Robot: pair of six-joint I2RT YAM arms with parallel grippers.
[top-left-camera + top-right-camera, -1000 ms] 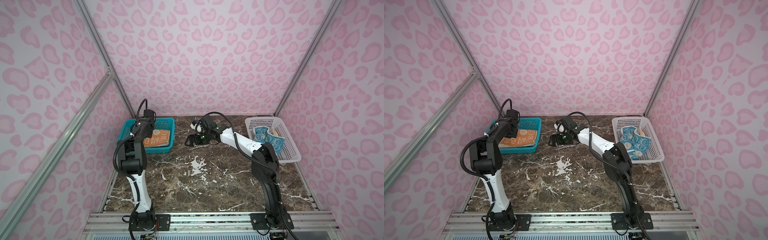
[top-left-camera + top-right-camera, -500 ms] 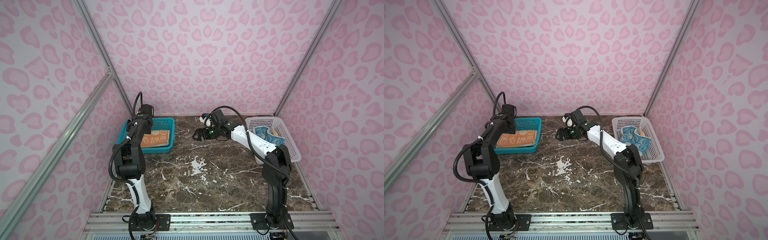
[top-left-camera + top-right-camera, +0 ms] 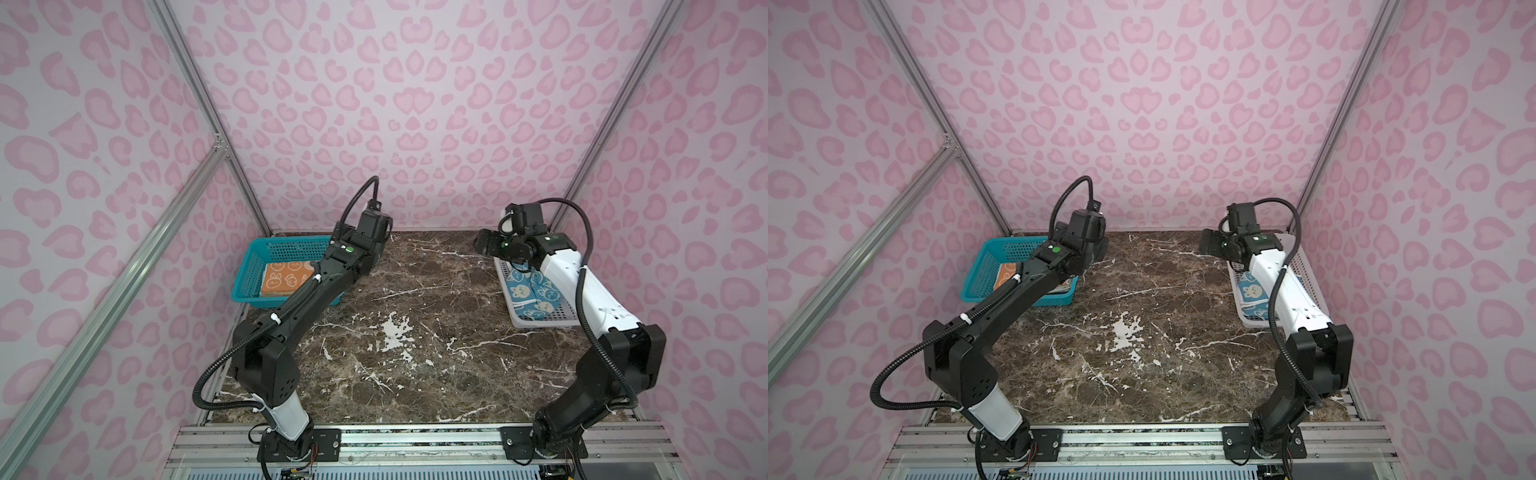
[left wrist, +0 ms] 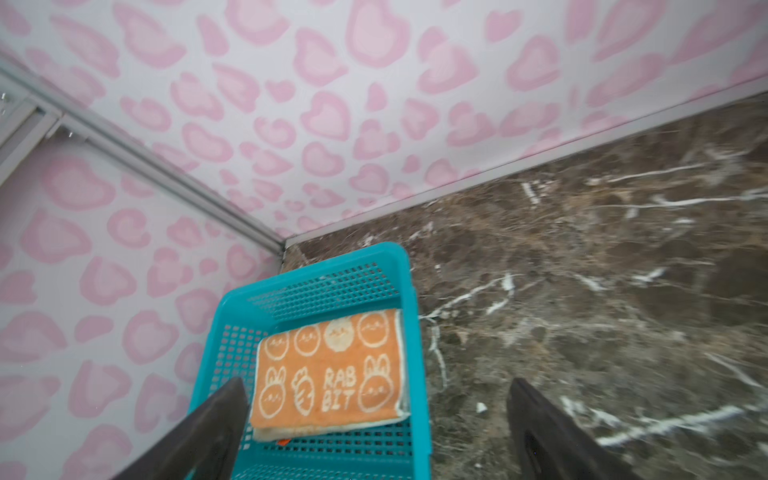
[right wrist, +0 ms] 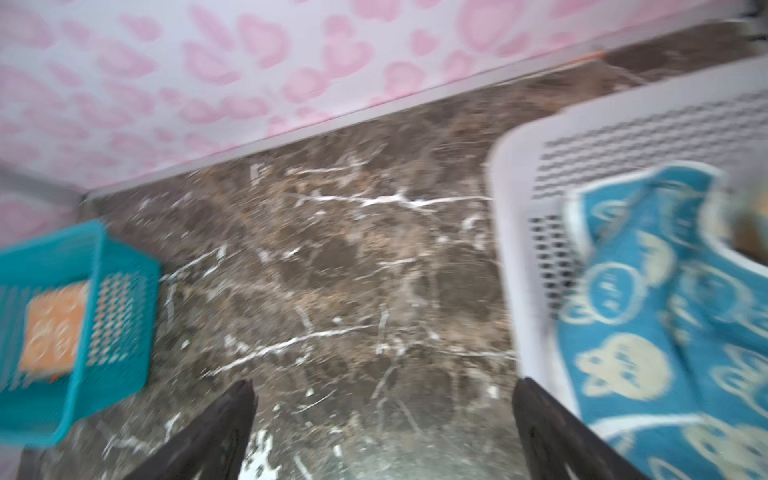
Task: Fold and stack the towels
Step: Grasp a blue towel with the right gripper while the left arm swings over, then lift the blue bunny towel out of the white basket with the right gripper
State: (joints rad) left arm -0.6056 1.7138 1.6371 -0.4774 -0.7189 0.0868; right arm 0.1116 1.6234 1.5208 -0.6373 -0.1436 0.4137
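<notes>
Since earlier the right pincer (image 5: 384,386) swung to the white plastic basket (image 5: 519,208) with the blue rabbit towel (image 5: 665,311); the left pincer (image 4: 376,388) opened beside the teal basket (image 4: 324,266) holding the folded orange rabbit towel (image 4: 328,374). Both stand spread.

The orange towel (image 4: 328,374) reads "RAB BIT"; elsewhere seemingly nothing legible.

Pink heart-spotted walls (image 3: 411,104) enclose a brown marble tabletop (image 3: 415,374).
</notes>
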